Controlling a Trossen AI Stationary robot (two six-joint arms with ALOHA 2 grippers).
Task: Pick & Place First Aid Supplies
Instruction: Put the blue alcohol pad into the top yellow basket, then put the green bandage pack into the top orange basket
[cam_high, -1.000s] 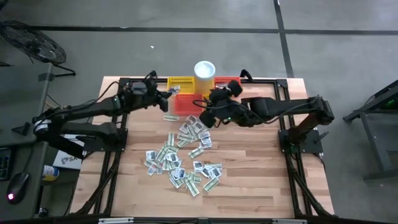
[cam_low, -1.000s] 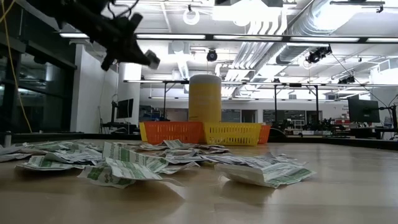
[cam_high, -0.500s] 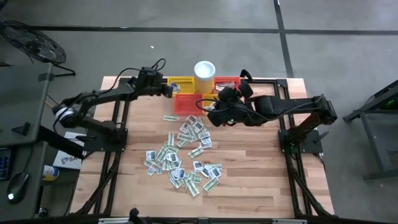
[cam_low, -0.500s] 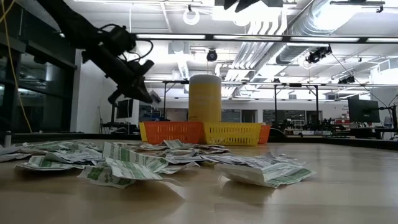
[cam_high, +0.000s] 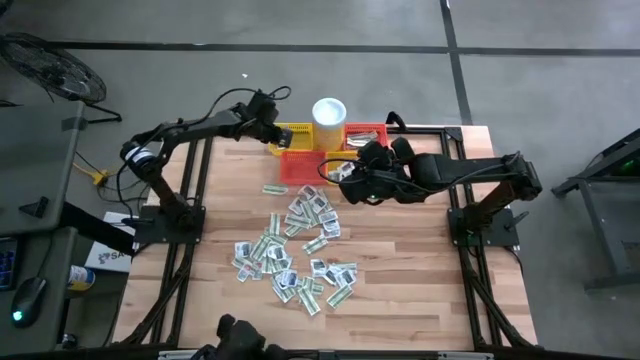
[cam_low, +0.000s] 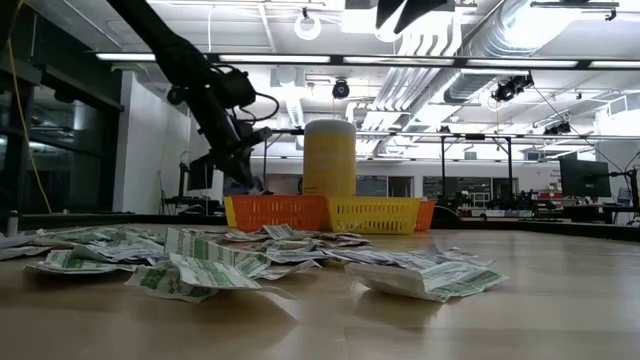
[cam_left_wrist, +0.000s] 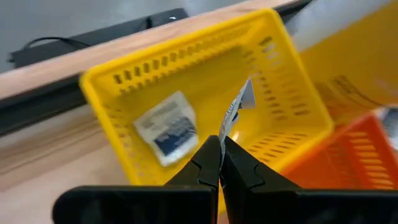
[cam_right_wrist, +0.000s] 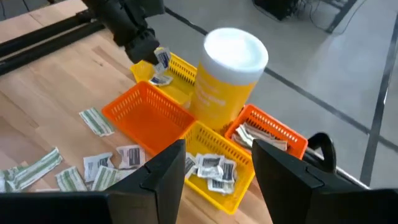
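Note:
My left gripper (cam_left_wrist: 221, 142) is shut on one white sachet (cam_left_wrist: 235, 111) above the far yellow basket (cam_left_wrist: 292, 93), which has another sachet (cam_left_wrist: 166, 124) lying in its bottom. From above, the left gripper (cam_high: 272, 134) is at the far edge, left of the white cup (cam_high: 329, 112). Many first aid sachets (cam_high: 295, 245) lie in a loose pile mid-table. My right gripper (cam_right_wrist: 214, 171) hangs open over the baskets, with nothing between its fingers. My left gripper pinches the sachet by its lower edge (cam_left_wrist: 226, 129) between its two fingertips. The sachet shows edge-on and sticks out past the fingers. The fingers slant down from the table's left side. The sachet is clear of the basket, just over its inside.
An orange basket (cam_right_wrist: 146, 115) stands on the near side of the yellow one. A second yellow basket (cam_right_wrist: 242, 180) and a red-orange one (cam_right_wrist: 291, 138) hold sachets. The cup (cam_right_wrist: 227, 74) stands among them at the far edge. Bare wood lies on either side of the pile.
My left gripper has swung toward the table's far edge and right, sunk and tipped further down. It has carried the sachet from higher over the baskets to over the far yellow basket. It has stayed shut.

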